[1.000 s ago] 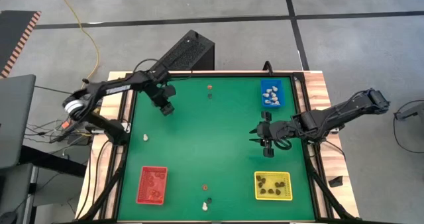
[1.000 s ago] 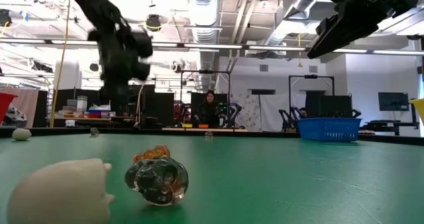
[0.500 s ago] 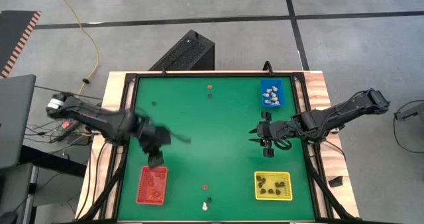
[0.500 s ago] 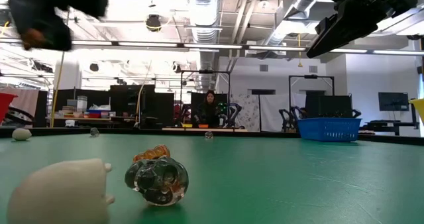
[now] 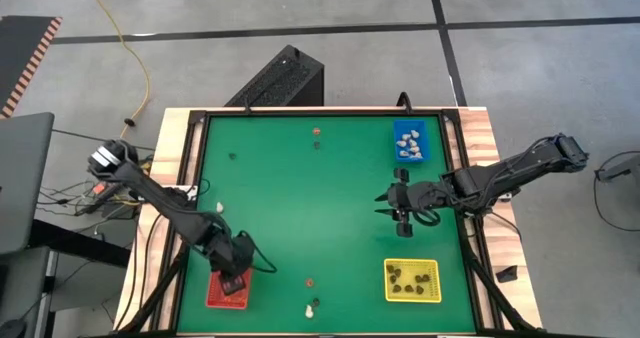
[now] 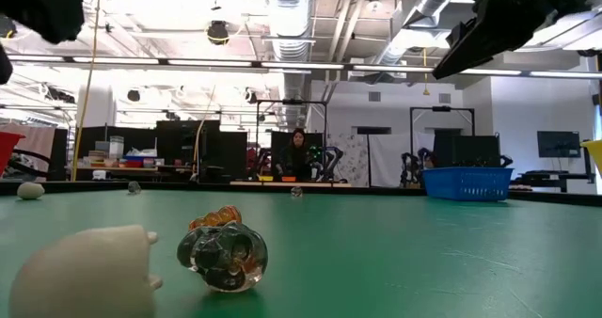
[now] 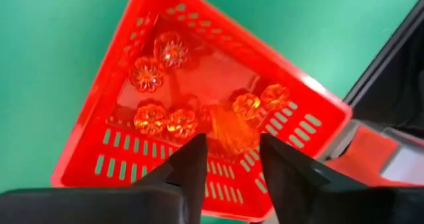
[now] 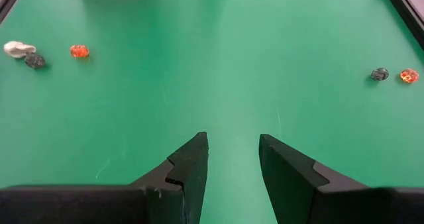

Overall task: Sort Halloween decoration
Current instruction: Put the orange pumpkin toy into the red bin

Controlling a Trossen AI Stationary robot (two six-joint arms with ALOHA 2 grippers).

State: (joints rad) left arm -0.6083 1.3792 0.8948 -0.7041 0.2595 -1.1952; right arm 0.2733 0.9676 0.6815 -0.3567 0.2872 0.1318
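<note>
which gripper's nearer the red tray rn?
Left. The left gripper hangs right over the red tray, jaws parted. The right gripper waits open across the table, between the blue tray and yellow tray.

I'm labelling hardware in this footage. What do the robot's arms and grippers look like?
Both arms are dark, slim and jointed. The left arm has a pale cap at its base joint; the right arm is all dark. The left gripper and right gripper each have two black, wedge-shaped fingers with stepped inner edges.
</note>
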